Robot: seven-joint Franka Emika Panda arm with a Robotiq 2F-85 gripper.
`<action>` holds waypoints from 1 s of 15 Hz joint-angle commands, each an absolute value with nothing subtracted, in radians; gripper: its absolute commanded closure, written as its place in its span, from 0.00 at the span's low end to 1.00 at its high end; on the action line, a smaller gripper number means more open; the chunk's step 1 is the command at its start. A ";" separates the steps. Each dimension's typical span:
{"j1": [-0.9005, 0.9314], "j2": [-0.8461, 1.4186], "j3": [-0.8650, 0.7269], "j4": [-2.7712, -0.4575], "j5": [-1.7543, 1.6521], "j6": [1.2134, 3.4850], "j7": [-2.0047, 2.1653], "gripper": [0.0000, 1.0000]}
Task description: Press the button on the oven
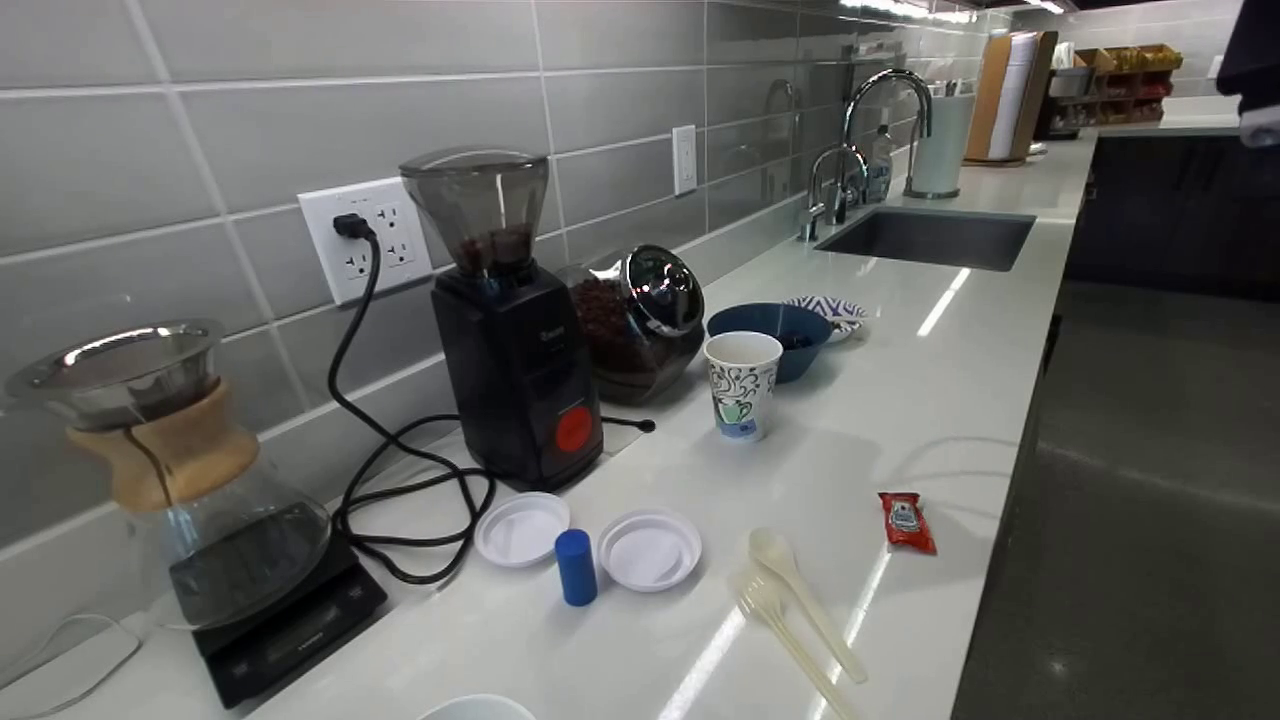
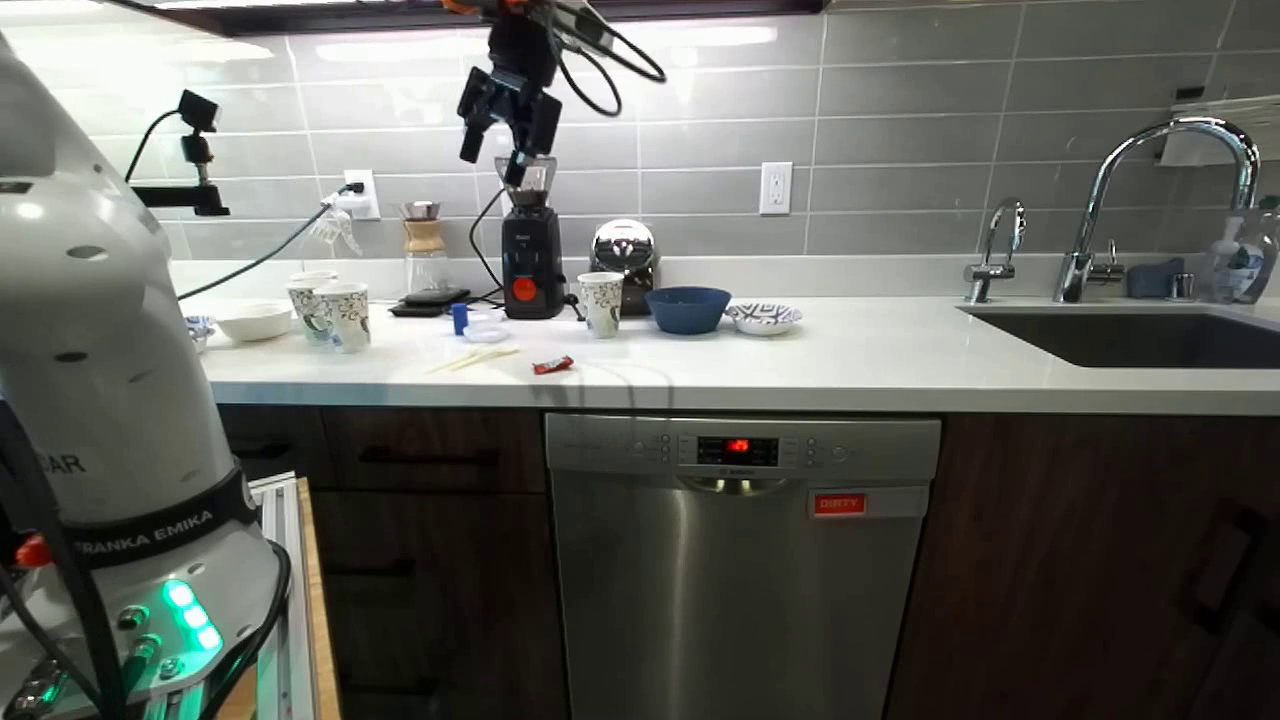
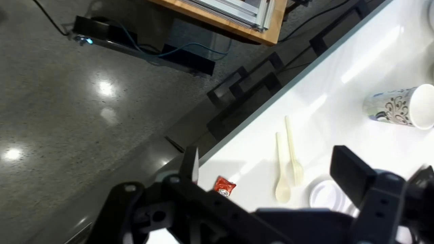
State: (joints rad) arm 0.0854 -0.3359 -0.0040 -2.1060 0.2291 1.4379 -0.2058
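No oven shows as such. A stainless steel dishwasher [image 2: 740,580] is built in under the counter. Its control panel [image 2: 738,450] has a red-lit display and small round buttons on both sides, with a red "DIRTY" label below. My gripper [image 2: 492,165] hangs high above the counter, in front of the black coffee grinder [image 2: 532,262] and well above the dishwasher panel. In the wrist view my gripper [image 3: 266,159] has its fingers wide apart, with nothing between them. A dark part at the upper right edge of an exterior view [image 1: 1255,60] is too cropped to make out.
The white counter [image 2: 880,350] carries a paper cup [image 1: 742,385], a blue bowl [image 1: 770,335], a red packet [image 1: 907,522], a plastic spoon [image 1: 805,600] and fork, lids and a glass coffee maker [image 1: 235,540]. A sink [image 1: 925,238] lies further along. A cabinet overhangs above.
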 commanded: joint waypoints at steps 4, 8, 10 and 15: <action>0.023 -0.186 -0.151 -2.165 0.449 1.554 -0.534 0.00; -0.033 -0.061 -0.198 -2.173 0.592 1.637 -0.730 0.00; -0.071 -0.002 -0.206 -2.174 0.656 1.679 -0.803 0.00; -0.180 0.188 -0.221 -2.148 0.750 1.745 -0.857 0.00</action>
